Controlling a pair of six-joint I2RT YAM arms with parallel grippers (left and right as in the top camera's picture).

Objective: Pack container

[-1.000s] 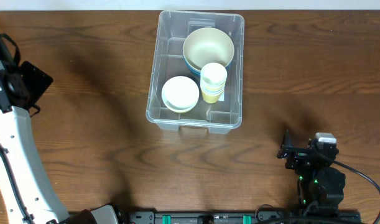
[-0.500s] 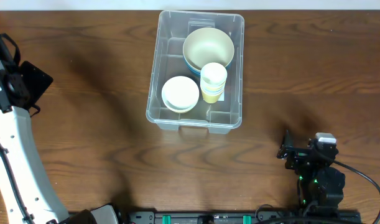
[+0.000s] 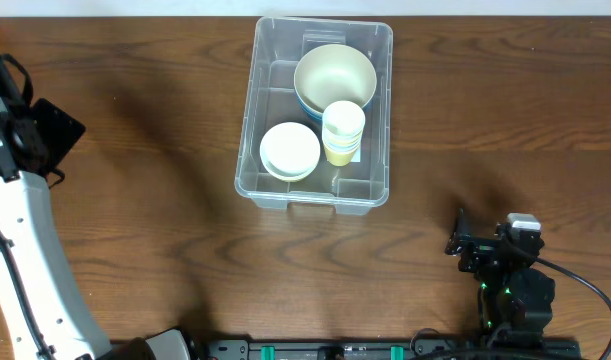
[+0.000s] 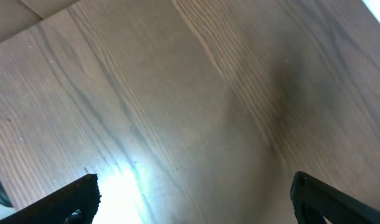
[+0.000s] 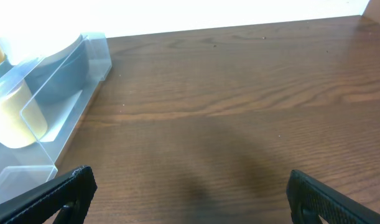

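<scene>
Container: the clear plastic container (image 3: 323, 22) stands upright on the tabletop (image 3: 165, 230), against the far edge and about midway along it, its long sides running from far to near with a slight skew.
Contents, far end: a large cream bowl (image 3: 335, 72) sits in the far half of the container, with a blue rim showing beneath its near-left side.
Contents, near left: a small white bowl (image 3: 290, 150) rests at the near-left of the container's floor, apart from the large bowl.
Contents, near right: a stack of cups (image 3: 343, 132), pale with a yellow band, stands upright just beside the small bowl and overlaps the near rim of the large bowl as seen from above.
Left gripper: the left gripper (image 4: 193, 186) is at the left edge of the tabletop, well apart from the container; its fingers are spread wide, with only bare wood between them, holding nothing.
Right gripper: the right gripper (image 5: 190, 180) is low by the near edge, toward the near-right corner, well apart from the container; its fingers are spread wide and hold nothing.
Right wrist view: a corner of the container lies off to the left, the yellow cup and a blue-grey bowl showing through its clear wall.
</scene>
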